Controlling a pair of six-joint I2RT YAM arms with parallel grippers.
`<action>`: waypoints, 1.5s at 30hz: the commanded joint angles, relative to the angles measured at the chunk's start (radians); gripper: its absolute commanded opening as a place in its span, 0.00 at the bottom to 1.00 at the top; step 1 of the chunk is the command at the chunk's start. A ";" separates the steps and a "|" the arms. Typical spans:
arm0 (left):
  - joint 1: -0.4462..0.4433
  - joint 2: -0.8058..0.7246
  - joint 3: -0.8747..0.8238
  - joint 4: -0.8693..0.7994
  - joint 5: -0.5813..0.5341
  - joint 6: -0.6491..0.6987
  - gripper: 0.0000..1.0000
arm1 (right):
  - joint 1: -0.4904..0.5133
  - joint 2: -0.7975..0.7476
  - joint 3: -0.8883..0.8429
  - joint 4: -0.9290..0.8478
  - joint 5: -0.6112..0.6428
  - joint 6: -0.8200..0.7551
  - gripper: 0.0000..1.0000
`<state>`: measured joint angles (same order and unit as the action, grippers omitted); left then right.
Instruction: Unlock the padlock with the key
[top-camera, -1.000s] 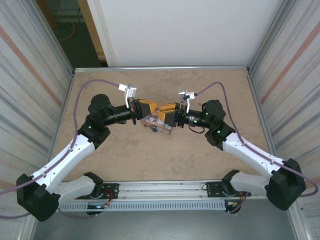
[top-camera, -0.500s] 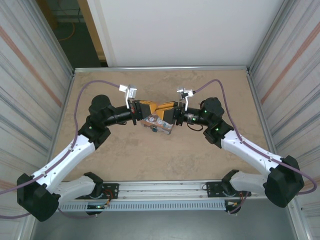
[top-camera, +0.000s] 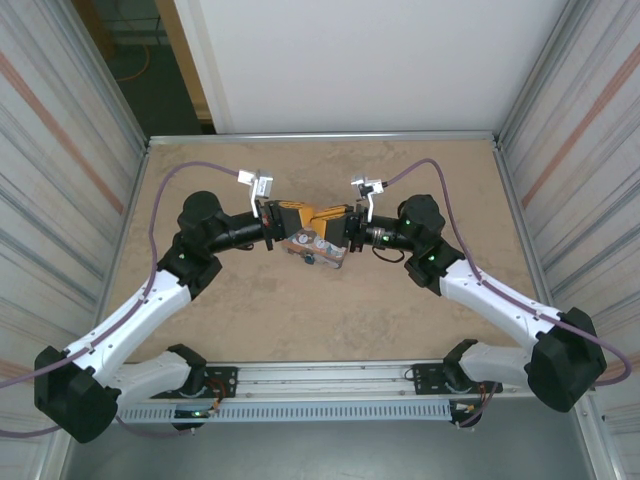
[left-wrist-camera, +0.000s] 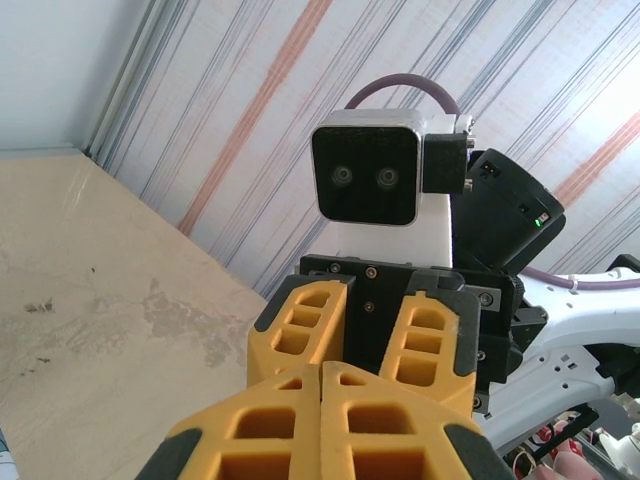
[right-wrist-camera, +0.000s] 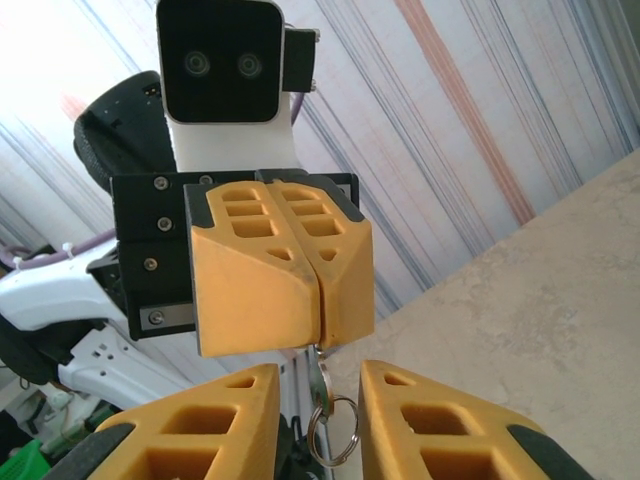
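Your right gripper (top-camera: 338, 222) has edged only very slightly toward the left gripper (top-camera: 305, 214), and the two still meet nose to nose above the middle of the table (top-camera: 400, 320), slightly toward its far edge; the left arm has hardly shifted. The left jaws are pressed fully together, and the right wrist view shows why: the key (right-wrist-camera: 320, 372) hangs from their tips, with its key ring (right-wrist-camera: 331, 428) dangling below. Your right jaws stand partly apart, one on each side of the key and ring, with a gap on both sides and no contact that you can make out, so they hold nothing yet. The padlock (top-camera: 310, 259) appears as a small dark spot on the table at the near edge of the orange-and-teal tin (top-camera: 318, 243), just below the meeting grippers; it is too small to tell whether its shackle is closed or whether it is hooked to the tin. As for progress, you have the key up off the table and gripped, which is the first part done. The key is not in the padlock, and nothing suggests the lock has been touched. By the look of it you are setting up a pass or a re-grip of the key between the arms; after that you still have to bring it down to the keyhole, seat it, turn it and free the shackle.
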<state>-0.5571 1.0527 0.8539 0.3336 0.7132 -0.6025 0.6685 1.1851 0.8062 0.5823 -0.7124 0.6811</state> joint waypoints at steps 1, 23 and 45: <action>0.000 -0.021 -0.006 0.035 0.002 -0.006 0.00 | 0.009 0.004 0.029 -0.001 -0.021 0.011 0.25; 0.000 -0.039 -0.016 0.033 -0.013 0.000 0.00 | 0.004 -0.008 0.014 -0.029 0.005 0.002 0.01; 0.002 -0.224 -0.047 -0.337 -0.203 0.230 0.57 | -0.076 -0.051 0.077 -0.644 0.097 -0.348 0.00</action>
<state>-0.5560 0.8726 0.8219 0.1223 0.5854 -0.4671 0.6121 1.1362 0.8536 0.0772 -0.6300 0.4282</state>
